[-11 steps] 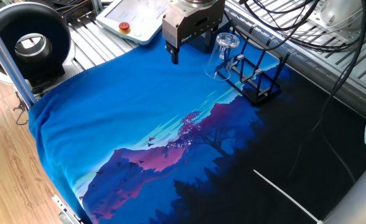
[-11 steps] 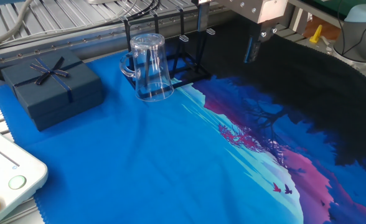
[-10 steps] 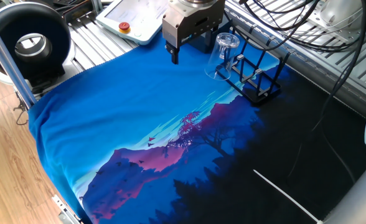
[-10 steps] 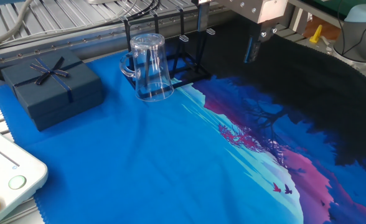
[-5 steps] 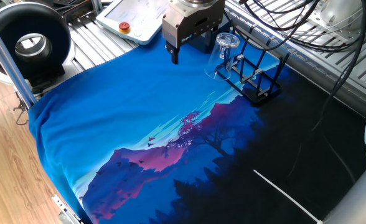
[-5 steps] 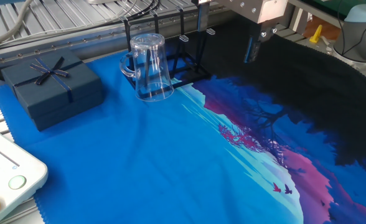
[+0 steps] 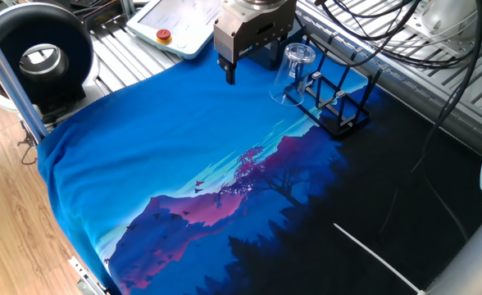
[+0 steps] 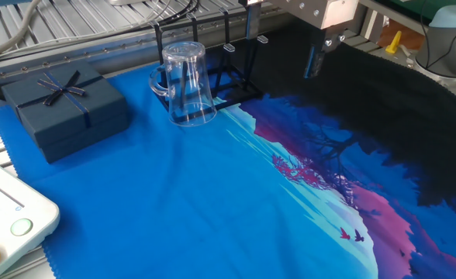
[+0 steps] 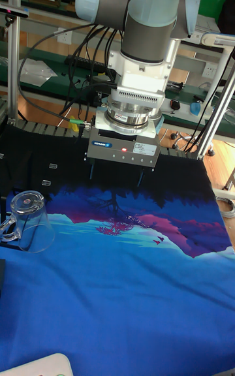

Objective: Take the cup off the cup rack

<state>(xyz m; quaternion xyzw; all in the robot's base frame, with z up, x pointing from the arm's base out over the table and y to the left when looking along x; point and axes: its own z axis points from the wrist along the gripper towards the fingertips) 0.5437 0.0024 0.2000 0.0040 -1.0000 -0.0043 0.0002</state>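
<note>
1. Control pendant [image 8: 3, 225], white, with green and red buttons: lower left corner of the other fixed view.
2. Gift box [image 8: 65, 108], dark navy with a ribbon bow: left of the frame, on the blue part of the printed cloth [image 8: 212, 201].
3. Cup [image 8: 186, 84], clear glass: upper centre-left, upside down with its thick base on top and its mouth at the cloth. It is slightly tilted, with the handle toward the box. It sits at the near end of the rack; whether a peg runs up inside it cannot be told.
4. Cup rack [image 8: 229, 74], thin black bars: just right of and behind the cup, touching it.
5. Gripper [image 9: 116, 173]: upper centre of the tall fixed view, pointing down above the cloth. Its fingers are spread wide with nothing between them, and it is well apart from the cup.
</note>
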